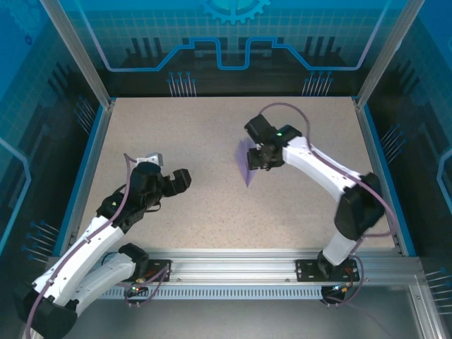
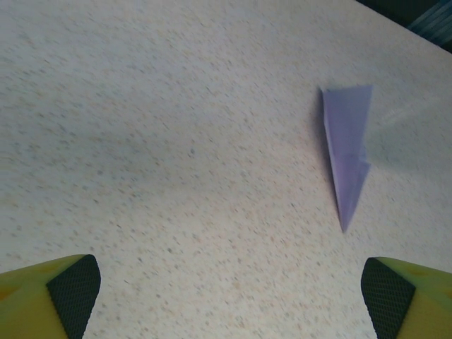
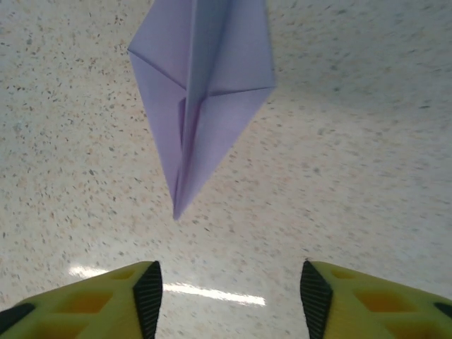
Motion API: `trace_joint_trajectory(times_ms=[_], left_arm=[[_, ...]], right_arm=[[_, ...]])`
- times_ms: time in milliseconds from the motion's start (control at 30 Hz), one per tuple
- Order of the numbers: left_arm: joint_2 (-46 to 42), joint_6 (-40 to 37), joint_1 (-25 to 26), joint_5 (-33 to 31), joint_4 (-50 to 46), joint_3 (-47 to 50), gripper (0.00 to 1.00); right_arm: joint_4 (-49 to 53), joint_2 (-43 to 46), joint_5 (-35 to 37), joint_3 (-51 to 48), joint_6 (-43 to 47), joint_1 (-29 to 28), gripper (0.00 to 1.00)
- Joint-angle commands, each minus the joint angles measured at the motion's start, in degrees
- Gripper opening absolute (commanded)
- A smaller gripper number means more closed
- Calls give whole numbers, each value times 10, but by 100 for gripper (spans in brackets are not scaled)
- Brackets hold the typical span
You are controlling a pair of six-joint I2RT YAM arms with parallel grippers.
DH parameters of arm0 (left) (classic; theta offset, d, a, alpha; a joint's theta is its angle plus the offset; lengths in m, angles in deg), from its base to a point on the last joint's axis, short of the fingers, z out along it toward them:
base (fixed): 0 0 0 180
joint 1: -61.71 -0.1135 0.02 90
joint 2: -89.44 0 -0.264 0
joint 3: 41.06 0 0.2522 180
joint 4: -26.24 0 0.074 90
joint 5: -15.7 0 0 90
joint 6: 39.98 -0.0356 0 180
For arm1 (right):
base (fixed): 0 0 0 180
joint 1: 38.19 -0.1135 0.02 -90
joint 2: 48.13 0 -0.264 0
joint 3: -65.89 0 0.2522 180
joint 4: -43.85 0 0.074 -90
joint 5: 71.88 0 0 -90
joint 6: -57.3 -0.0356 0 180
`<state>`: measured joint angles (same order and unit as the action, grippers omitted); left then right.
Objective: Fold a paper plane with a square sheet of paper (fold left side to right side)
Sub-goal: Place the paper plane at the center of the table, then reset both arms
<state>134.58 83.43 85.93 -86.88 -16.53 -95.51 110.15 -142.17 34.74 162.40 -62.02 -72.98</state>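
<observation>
Paper plane [image 3: 201, 106] looks folded, on bench [image 3: 353, 176]. Right end effector [image 3: 231, 289] and left end effector [image 2: 229, 289] open, empty. Next: retract clear.

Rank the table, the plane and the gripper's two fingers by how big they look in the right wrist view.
1. Table, spanning the frame.
2. Plane, cut off at the top edge.
3. The two fingers: alike, not ranked; both are cropped and close to the camera.
</observation>
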Motion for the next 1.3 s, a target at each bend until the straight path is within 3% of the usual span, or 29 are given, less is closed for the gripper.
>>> trace_joint_trajectory(times_ms=[0,200,333,533,633,767,967,1167,1200,1267], left_arm=[[3,-52,-34,-61,46,-9,99],[24,-147,-68,-168,187,42,99],[59,-216,-83,-204,319,111,99],[171,-258,-109,-230,400,133,99],[221,-282,-122,-209,493,162,99],[262,-316,-142,-150,595,194,99],[291,-340,-165,-53,675,204,99],[384,-367,-181,-15,771,195,99],[376,-359,-188,1,741,188,99],[381,-353,-199,19,769,201,99]], right_arm=[[-39,92,71,-70,27,10,63],[-144,273,153,-242,60,69,100],[-222,369,135,-362,88,146,100],[-388,460,128,-536,152,219,100],[-472,484,110,-611,164,252,100],[-569,508,27,-678,197,307,100],[-707,491,-33,-718,233,343,100],[-763,365,-81,-673,241,347,100],[-783,351,-83,-669,241,346,100],[-838,313,-87,-670,241,343,100]])
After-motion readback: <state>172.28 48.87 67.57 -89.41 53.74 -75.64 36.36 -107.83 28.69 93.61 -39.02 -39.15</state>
